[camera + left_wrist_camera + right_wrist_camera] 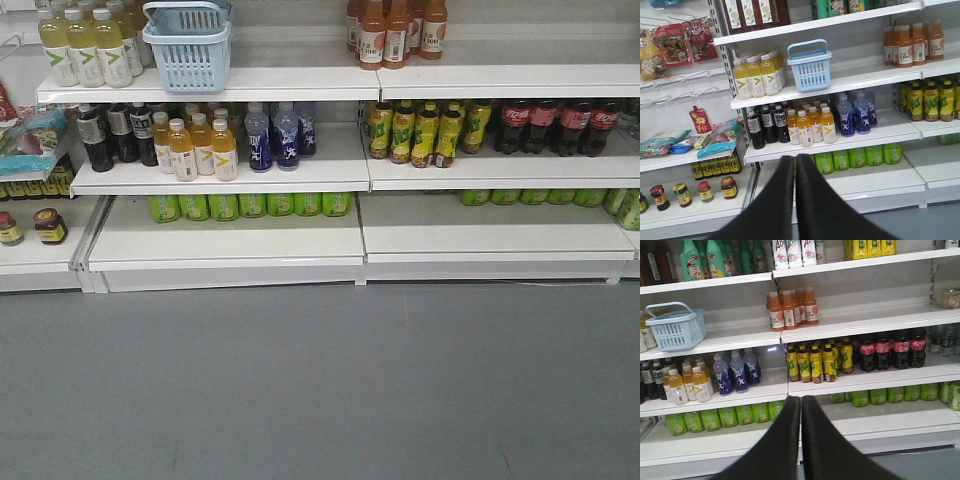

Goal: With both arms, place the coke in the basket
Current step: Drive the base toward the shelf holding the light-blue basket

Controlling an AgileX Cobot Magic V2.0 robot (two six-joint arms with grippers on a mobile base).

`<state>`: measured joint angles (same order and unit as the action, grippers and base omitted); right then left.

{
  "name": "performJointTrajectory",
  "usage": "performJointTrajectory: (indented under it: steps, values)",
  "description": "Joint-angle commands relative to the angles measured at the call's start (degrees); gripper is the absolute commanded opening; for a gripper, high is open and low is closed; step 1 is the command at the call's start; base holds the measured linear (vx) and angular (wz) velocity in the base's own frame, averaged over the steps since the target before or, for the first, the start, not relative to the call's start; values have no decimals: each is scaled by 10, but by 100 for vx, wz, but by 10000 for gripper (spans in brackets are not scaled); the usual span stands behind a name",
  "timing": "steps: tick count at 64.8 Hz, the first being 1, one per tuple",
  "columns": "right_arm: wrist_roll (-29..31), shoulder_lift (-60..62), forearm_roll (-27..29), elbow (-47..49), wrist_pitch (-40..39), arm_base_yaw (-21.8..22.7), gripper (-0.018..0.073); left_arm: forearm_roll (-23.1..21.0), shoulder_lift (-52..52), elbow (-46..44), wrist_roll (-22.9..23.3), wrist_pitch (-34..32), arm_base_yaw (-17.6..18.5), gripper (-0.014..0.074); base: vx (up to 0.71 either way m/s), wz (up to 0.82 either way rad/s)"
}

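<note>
Supermarket aisle: 4 dark coke bottles (560,125) with bright red wrap labels stand upright in a row on the middle white metal shelf (500,175) of the right-hand bay. They are just right of a cluster of yellow-and-green labelled drink bottles (425,132).

The pale blue plastic basket with slotted sides (188,50) sits 1 level higher in the left-hand bay, well apart from the coke bottles. It is just beside a group of pale yellow drink bottles with white labels (90,45). In the left wrist view, 1 of its thin swing handles stands raised above the rim.

The black wedge-shaped left gripper (795,160) fills the foreground of its own wrist view, its 2 fingers pressed together with only a thin seam between them and nothing held. The black wedge-shaped right gripper (801,399) looks the same in the right wrist view: drawn closed, empty and touching no product. The coke bottles are up and to its right in that view, and the basket is at the far left.

Orange-brown tea bottles (395,30) occupy the top shelf above the yellow-and-green cluster. Blue-labelled water bottles (275,135) and amber drink bottles (195,148) stand below the basket. Lime-green bottles (250,205) line the back of the lowest shelf. Bare grey floor (320,390) stretches in front of the shelving.
</note>
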<state>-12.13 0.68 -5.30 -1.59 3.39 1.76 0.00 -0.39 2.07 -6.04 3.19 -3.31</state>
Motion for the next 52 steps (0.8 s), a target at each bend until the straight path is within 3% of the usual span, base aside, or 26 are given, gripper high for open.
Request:
performJointTrajectory:
  steps: [1,52]
  values:
    - [3,9,-3,-9,-40,2,-4,-8,-12,3,4,-41,-1,-6,0,0]
    - [3,9,-3,-9,-40,2,-4,-8,-12,3,4,-41,-1,-6,0,0]
